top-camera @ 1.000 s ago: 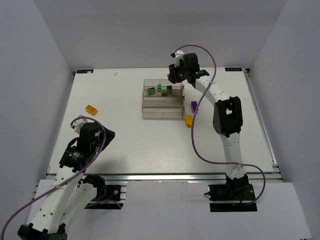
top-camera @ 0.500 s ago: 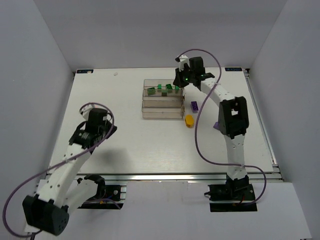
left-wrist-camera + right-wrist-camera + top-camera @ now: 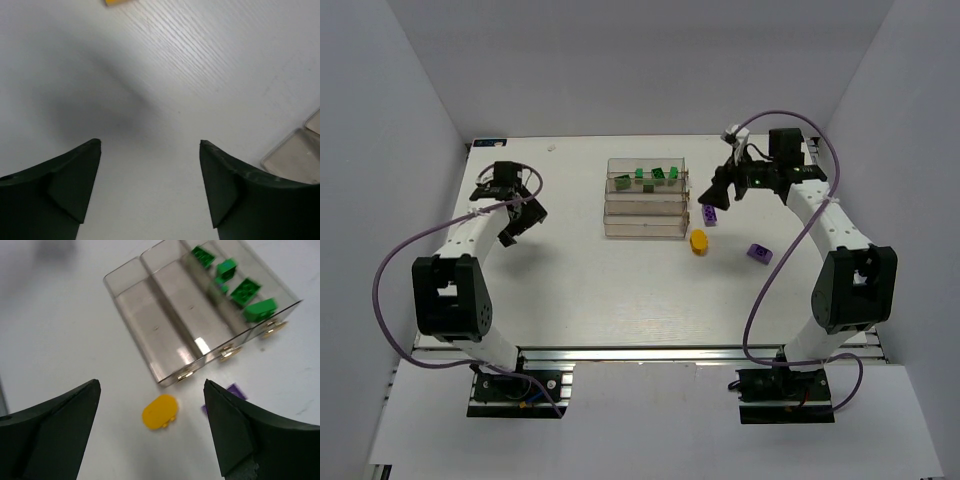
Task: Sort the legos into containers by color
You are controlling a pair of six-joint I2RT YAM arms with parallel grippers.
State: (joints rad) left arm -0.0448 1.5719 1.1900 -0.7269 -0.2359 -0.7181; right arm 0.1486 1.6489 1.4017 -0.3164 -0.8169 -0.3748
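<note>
Three clear containers (image 3: 645, 205) form one block at the table's middle; they also show in the right wrist view (image 3: 165, 325). The far bin holds several green legos (image 3: 646, 177) (image 3: 235, 285). A yellow lego (image 3: 698, 241) (image 3: 161, 411) lies right of the block's near end. One purple lego (image 3: 708, 213) (image 3: 231, 391) lies by my open right gripper (image 3: 713, 196) (image 3: 151, 383), which hangs above both. Another purple lego (image 3: 759, 252) lies farther right. My left gripper (image 3: 523, 225) (image 3: 150, 145) is open and empty over bare table. An orange-yellow lego (image 3: 119, 2) peeks at the top edge of its view.
White walls enclose the table (image 3: 580, 290) on three sides. A corner of the containers (image 3: 297, 157) shows at the right of the left wrist view. Purple cables loop from both arms.
My left arm has swung from the near left up to the far left, covering the orange-yellow lego from above. My right gripper has moved off the far bin to the block's right.
</note>
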